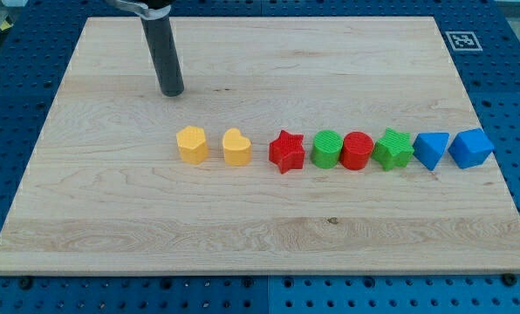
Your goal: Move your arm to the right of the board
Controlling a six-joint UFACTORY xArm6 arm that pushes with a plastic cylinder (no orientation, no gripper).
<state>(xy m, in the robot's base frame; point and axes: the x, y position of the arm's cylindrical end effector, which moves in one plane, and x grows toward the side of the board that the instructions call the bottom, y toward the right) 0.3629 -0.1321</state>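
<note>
My tip [171, 91] sits near the board [94, 218] top-left corner, apart from the block row [334, 149]. No pincer, just a rod. Marker tag [461, 40] at top-right corner, no readable text.

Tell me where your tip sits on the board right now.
My tip is in the upper left part of the board, apart from the row of blocks, up and to the view's left of the yellow block at the row's left end.
</note>
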